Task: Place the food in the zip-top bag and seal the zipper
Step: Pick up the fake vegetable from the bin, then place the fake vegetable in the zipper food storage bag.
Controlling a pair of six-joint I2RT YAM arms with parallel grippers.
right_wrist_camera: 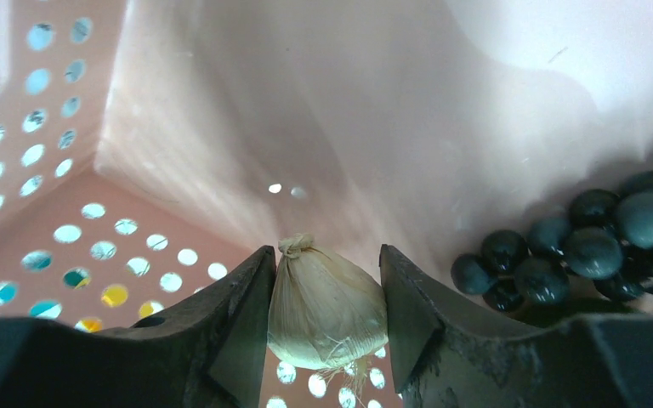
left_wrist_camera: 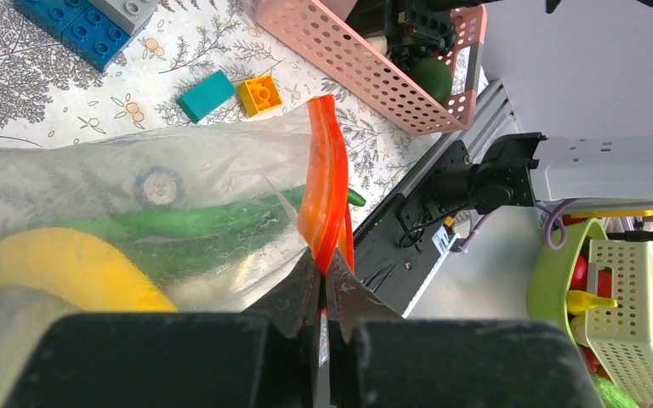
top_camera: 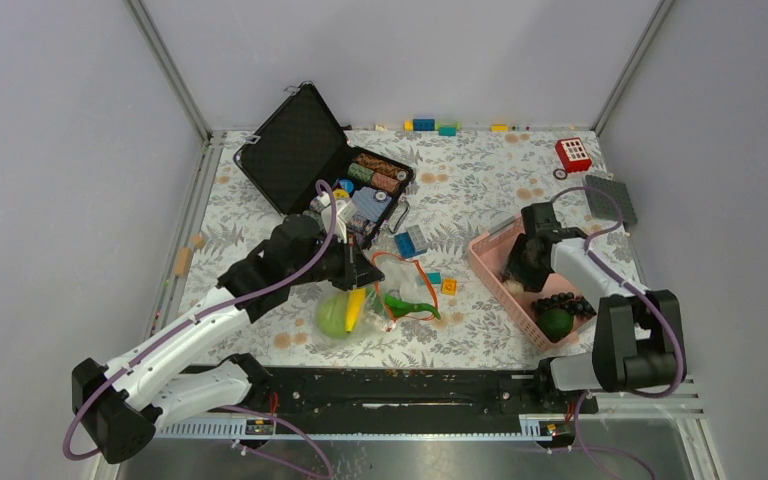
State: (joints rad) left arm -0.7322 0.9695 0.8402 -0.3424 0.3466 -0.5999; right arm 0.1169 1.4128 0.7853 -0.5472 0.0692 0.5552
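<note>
Zip-top bag (left_wrist_camera: pixel 178 161) opens toward the pink basket (top_camera: pixel 495 275), zipper (left_wrist_camera: pixel 323 170) pinched by the left hand (left_wrist_camera: pixel 323 274); right hand (right_wrist_camera: pixel 326 257) clasps a white piece (right_wrist_camera: pixel 327 310) inside it

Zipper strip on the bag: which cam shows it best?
Left wrist: the zipper strip is close up, pinched by the left gripper. Top external shows only a thin orange loop. Right wrist sees only the pink basket, no zipper.

No text, brand, number or sign can be read anywhere. A round printed mark (left_wrist_camera: pixel 157 185) is seen on the clear floppy plastic bag (left_wrist_camera: pixel 68 161), but it is blurred beyond reading.
</note>
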